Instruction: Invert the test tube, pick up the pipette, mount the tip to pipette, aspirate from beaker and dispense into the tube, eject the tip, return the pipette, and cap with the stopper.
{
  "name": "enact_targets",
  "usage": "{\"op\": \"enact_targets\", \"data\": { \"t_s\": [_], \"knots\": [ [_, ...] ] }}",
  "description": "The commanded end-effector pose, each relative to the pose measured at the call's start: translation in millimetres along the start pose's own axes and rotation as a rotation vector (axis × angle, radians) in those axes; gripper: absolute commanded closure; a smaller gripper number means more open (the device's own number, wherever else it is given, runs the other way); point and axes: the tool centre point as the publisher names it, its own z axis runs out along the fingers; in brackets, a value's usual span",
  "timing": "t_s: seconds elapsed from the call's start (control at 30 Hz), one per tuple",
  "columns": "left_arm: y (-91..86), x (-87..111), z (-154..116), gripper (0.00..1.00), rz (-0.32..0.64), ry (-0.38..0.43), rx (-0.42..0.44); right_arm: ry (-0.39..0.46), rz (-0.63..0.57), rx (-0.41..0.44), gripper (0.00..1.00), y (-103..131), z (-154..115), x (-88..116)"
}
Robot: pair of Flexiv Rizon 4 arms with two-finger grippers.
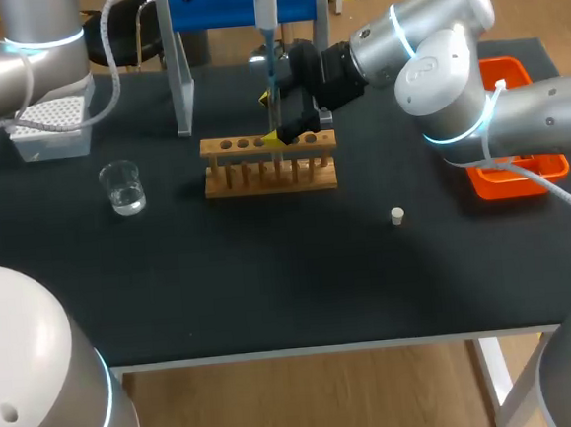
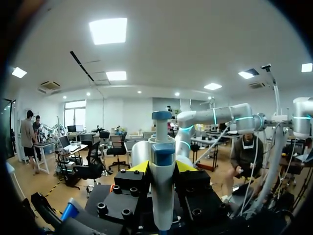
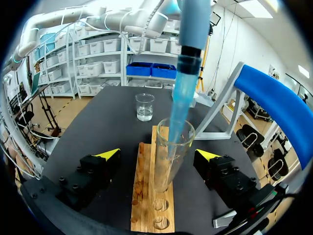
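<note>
Dispensing looks to be the step in hand. Nearest on the bench [image 1: 272, 294] lies the stopper [image 1: 396, 216], well apart from the wooden rack [image 1: 271, 175]. In the rack stands the test tube [image 3: 165, 176], mouth up, the right jaws released on either side without touching it. The blue tip [image 3: 181, 107] reaches down into the tube from the pipette [image 2: 161, 186], which the left jaws clench. Well apart from the rack sits the beaker [image 1: 122, 187]. Next, I judge, the pipette must rise straight, clear of the glass, before ejecting the tip.
</note>
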Motion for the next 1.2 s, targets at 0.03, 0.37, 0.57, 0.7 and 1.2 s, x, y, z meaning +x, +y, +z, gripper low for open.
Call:
{"op": "enact_targets", "data": {
  "t_s": [0.03, 0.37, 0.57, 0.7, 1.2],
  "knots": [
    [0.1, -0.9, 0, 1.00, 0.000, 0.004, -0.004, 0.001, 0.001, 0.004, 0.00, 1, -1, 0],
    [6.8, 1.0, 4, 1.00, 0.015, 0.022, -0.007, 0.001, 0.001, 0.004, 0.00, 1, -1, 0],
    [11.8, 2.5, 5, 1.00, 0.017, 0.025, -0.010, 0.001, 0.001, 0.004, 0.00, 1, -1, 0],
    [15.7, 2.5, 5, 1.00, 0.018, 0.029, -0.013, 0.001, 0.001, 0.004, 0.00, 1, -1, 0],
    [24.4, 3.2, 7, 1.00, 0.019, 0.032, -0.015, 0.001, 0.001, 0.004, 0.00, 1, -1, 0]
  ]
}}
